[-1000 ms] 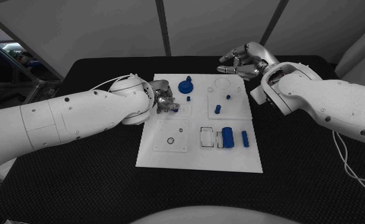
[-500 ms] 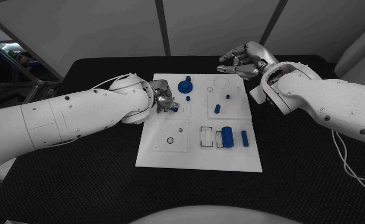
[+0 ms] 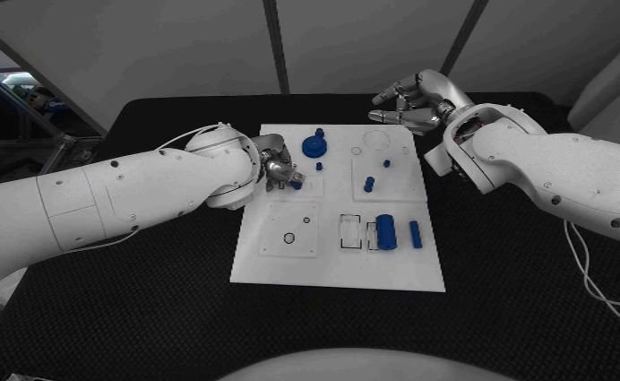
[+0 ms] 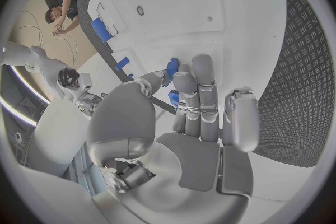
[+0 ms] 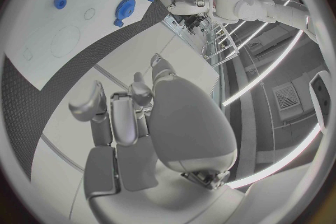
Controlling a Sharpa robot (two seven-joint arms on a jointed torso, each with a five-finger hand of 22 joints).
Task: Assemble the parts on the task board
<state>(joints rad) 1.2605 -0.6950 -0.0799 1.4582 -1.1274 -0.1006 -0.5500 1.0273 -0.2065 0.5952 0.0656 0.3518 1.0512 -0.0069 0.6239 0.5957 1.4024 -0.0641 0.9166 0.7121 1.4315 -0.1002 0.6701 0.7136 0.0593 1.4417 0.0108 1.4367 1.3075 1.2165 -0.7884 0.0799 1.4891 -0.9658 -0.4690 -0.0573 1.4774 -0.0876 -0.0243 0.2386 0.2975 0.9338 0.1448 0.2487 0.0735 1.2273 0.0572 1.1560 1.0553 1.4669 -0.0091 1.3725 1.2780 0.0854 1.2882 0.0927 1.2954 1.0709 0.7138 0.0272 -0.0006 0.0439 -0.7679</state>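
Your left hand [image 3: 280, 171] sat at the task board's [image 3: 339, 273] left edge, fingers pinched on a small blue part [image 4: 172, 68] just beside the blue gear [image 3: 315, 145]. Your right hand [image 3: 416, 105] hovered off the board's far right corner above the black table [image 3: 155, 309], fingers curled loosely inward, holding nothing. A blue cylinder [image 3: 386, 232] lay nearer on the board

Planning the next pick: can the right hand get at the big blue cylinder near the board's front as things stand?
Probably yes. The right hand hovers empty beyond the task board; the blue cylinder lies uncovered, and the left hand works elsewhere.
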